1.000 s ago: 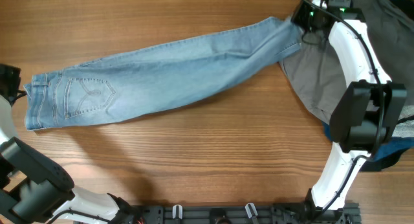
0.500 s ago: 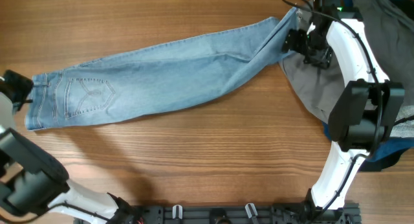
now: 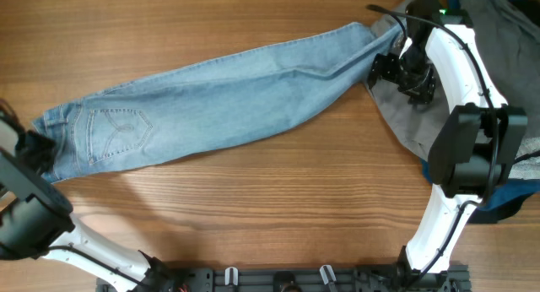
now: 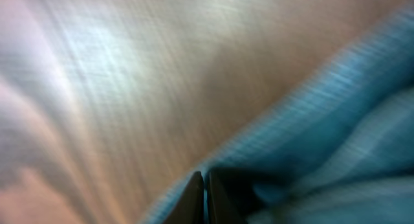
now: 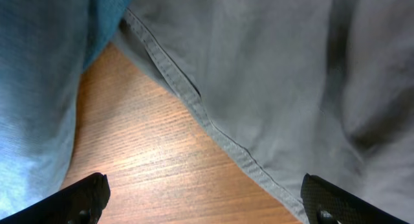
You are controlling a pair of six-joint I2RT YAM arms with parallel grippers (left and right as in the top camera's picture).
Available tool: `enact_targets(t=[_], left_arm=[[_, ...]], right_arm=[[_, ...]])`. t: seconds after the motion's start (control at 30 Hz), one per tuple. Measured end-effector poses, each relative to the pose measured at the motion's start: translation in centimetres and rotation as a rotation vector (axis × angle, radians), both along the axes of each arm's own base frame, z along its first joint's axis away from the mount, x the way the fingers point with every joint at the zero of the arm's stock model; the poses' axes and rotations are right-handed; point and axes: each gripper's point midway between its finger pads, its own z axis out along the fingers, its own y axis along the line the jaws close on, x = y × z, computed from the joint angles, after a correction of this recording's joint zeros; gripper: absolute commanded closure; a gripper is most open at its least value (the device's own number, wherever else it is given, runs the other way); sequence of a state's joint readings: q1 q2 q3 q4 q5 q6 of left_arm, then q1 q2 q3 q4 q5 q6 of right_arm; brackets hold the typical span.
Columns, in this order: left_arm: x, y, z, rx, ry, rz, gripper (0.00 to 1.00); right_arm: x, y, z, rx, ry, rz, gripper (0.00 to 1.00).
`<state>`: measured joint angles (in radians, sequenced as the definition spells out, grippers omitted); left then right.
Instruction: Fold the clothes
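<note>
The jeans [image 3: 228, 98] lay stretched across the worktop [image 3: 253, 208]. My left hand [image 4: 204, 191], pinched on the waistband, had dragged it nearer. My right hand [image 5: 207, 197] had left the hem, fingers apart above the grey garment [image 3: 407, 115]. No fold begun.

The wooden table [image 3: 253, 199] carries the light-blue jeans [image 3: 219, 102], laid out long and slanting, with the waistband and stitched back pocket at the lower left end and the leg rising to the upper right. A grey garment [image 3: 403, 115] lies touching that upper leg end. Beyond it, farther from the jeans, a dark-blue garment [image 3: 516, 199] lies at the table's right edge — only part of it is in view.
</note>
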<state>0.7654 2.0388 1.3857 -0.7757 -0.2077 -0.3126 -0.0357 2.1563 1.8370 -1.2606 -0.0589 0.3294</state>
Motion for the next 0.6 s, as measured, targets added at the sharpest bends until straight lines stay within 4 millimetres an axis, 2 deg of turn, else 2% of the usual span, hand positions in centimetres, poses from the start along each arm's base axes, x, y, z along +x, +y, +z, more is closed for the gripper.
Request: enact_targets(t=[0.07, 0.1, 0.17, 0.2, 0.3, 0.33, 0.47, 0.5, 0.53, 0.6], left_arm=[[-1.9, 1.5, 0.0, 0.007, 0.007, 0.072, 0.96], [-2.5, 2.0, 0.1, 0.008, 0.003, 0.096, 0.90], [-2.0, 1.8, 0.0, -0.019, -0.038, 0.100, 0.57], [-1.2, 1.3, 0.0, -0.051, -0.079, 0.094, 0.49], [1.2, -0.8, 1.1, -0.164, -0.215, 0.026, 0.41], [1.4, -1.6, 1.4, -0.198, -0.234, 0.014, 0.39], [1.3, -3.6, 1.6, -0.292, -0.246, 0.003, 0.37], [1.2, -3.7, 1.8, -0.296, -0.248, 0.002, 0.31], [1.2, -3.8, 2.3, -0.291, -0.254, 0.001, 0.23], [1.1, -3.7, 4.6, -0.252, -0.278, 0.009, 0.21]], right_arm=[[1.5, 0.3, 0.1, 0.018, -0.065, 0.047, 0.00], [2.9, 0.8, 0.2, 0.043, -0.126, 0.082, 0.00], [3.6, 1.4, 0.4, 0.077, -0.157, 0.107, 0.00], [3.7, 1.6, 0.4, 0.089, -0.164, 0.116, 0.00], [3.7, 2.1, 0.5, 0.114, -0.167, 0.130, 0.01], [3.6, 2.1, 0.5, 0.116, -0.166, 0.131, 0.00], [2.6, 2.2, -0.6, 0.125, -0.129, 0.131, 0.00], [2.2, 2.2, -1.1, 0.127, -0.113, 0.130, 0.01], [1.9, 2.2, -1.3, 0.128, -0.101, 0.130, 0.00], [1.8, 2.2, -1.3, 0.128, -0.101, 0.130, 0.01]])
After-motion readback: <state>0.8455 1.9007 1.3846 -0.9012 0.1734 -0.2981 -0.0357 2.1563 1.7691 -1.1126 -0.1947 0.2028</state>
